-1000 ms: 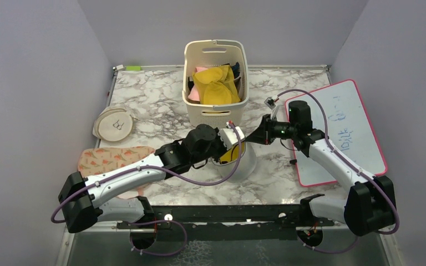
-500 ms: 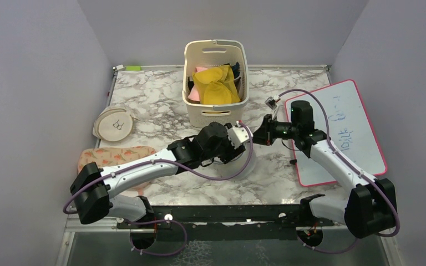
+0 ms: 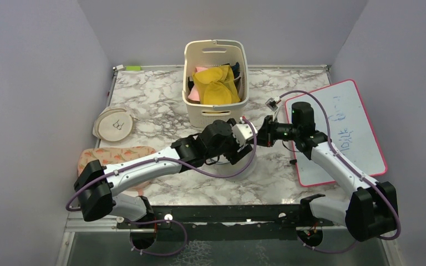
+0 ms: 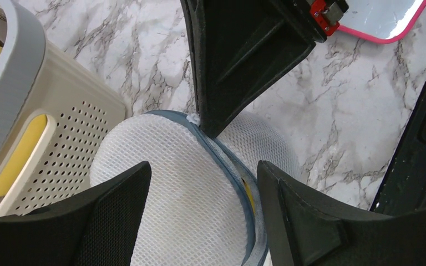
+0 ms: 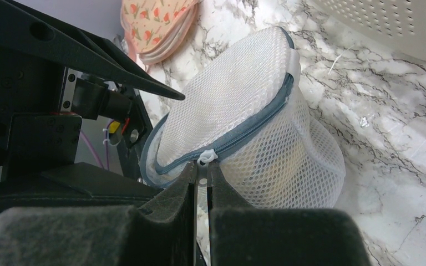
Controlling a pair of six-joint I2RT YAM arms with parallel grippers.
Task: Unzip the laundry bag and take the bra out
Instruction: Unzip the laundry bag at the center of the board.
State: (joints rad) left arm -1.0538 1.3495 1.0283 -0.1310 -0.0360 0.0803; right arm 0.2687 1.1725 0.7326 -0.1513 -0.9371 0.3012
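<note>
The laundry bag (image 3: 248, 164) is a white mesh drum with a grey-blue zip trim, standing just in front of the basket. My left gripper (image 4: 202, 172) hovers open over its top panel (image 4: 172, 188), one finger on either side of the zip line. A thin yellow sliver shows through a short gap in the zip. My right gripper (image 5: 202, 169) is shut on the white zip pull (image 5: 206, 158) at the bag's rim; from above it (image 3: 259, 138) meets the bag from the right. The bra is hidden.
A cream slotted basket (image 3: 216, 113) with yellow and pink cloths stands right behind the bag. A beige round pouch (image 3: 114, 124) and a floral pad (image 3: 111, 158) lie to the left. A pink-framed whiteboard (image 3: 338, 130) lies to the right.
My left gripper has opened and shifted right, over the bag's top. The right gripper has stayed shut on the zip pull, barely moving.
</note>
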